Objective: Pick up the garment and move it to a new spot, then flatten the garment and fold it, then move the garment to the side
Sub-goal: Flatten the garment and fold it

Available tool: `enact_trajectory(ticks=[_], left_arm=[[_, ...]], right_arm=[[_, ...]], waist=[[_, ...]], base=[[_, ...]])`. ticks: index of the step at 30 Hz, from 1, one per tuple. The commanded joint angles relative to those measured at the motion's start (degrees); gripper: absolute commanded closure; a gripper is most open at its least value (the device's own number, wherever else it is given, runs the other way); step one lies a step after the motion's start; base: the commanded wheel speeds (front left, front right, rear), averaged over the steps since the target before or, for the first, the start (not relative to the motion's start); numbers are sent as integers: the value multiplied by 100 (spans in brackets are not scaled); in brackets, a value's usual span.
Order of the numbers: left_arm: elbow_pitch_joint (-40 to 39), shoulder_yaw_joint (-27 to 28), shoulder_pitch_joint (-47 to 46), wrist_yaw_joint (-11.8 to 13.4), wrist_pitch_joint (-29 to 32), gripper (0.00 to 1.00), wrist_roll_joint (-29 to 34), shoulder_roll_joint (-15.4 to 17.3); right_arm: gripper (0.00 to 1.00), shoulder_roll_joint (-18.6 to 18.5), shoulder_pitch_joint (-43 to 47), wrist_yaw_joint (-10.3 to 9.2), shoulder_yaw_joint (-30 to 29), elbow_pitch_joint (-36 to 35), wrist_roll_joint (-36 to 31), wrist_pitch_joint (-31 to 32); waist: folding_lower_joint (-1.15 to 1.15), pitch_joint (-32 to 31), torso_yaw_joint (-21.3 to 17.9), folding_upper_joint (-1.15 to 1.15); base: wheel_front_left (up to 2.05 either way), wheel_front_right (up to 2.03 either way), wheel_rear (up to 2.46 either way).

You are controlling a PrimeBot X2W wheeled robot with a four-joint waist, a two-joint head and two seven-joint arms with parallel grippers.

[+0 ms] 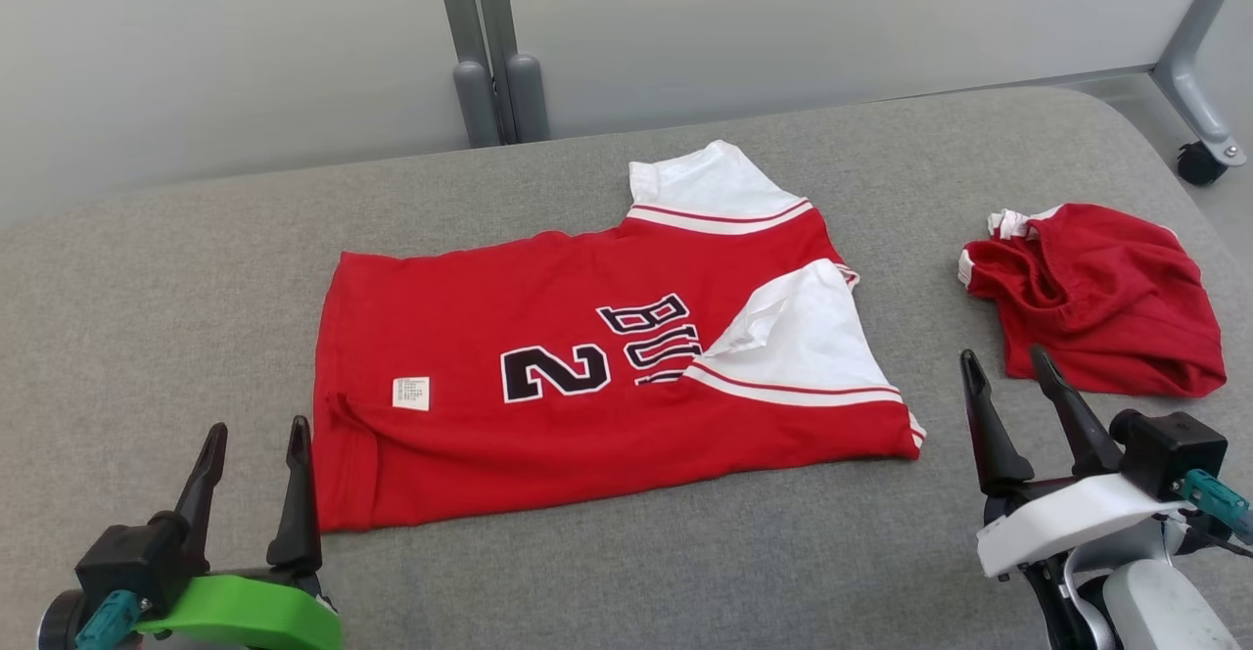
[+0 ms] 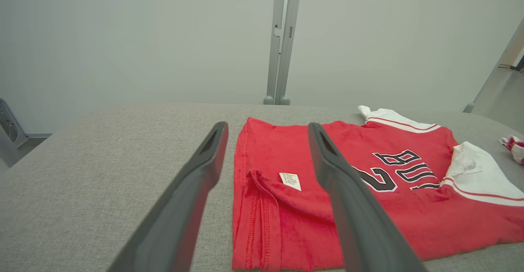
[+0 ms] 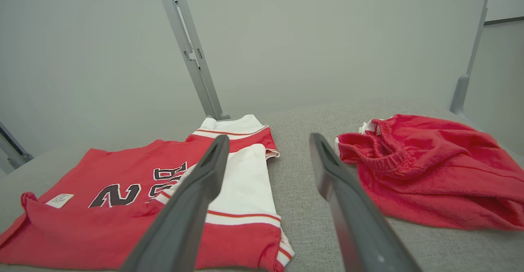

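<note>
lying folded, garment (image 1: 548, 386), grippers apart

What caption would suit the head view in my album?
Red jersey T-shirt, one sleeve folded in, on grey surface; crumpled red cloth nearby; left pincer and right pincer open.

lettering (image 1: 646, 318) on the garment (image 1: 470, 317) is half hidden under its white sleeve (image 1: 812, 337) — label (image 1: 411, 393) print unreadably small.

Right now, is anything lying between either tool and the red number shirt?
Nothing visible. Only bare grey padding separates the left tool and the right tool from the shirt; the crumpled red cloth lies off to the right, out of both paths.
</note>
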Motion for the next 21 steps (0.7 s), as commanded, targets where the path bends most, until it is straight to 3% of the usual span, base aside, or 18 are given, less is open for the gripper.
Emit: enact_trajectory(ticks=[1, 5, 14, 21], left_arm=[[108, 4, 17, -78, -15, 0, 39, -22], [446, -169, -131, -238, 226, 0, -10, -15], [1143, -615, -731, -521, 1485, 0, -240, -62], [1749, -815, -1201, -667, 2113, 0, -298, -66]], right_arm=[[0, -22, -73, 0, 1, 45, -10, 70], [0, -31, -255, 0, 45, 355, 136, 600], [0, 93, -811, 0, 87, 1275, 482, 2240], [0, 263, -1066, 0, 18, 1593, 522, 2672]], waist=[[0, 47, 8, 0], [0, 191, 29, 0], [0, 532, 155, 0], [0, 731, 209, 0]], base=[[0, 0, 0], [0, 0, 0], [0, 0, 0], [0, 0, 0]])
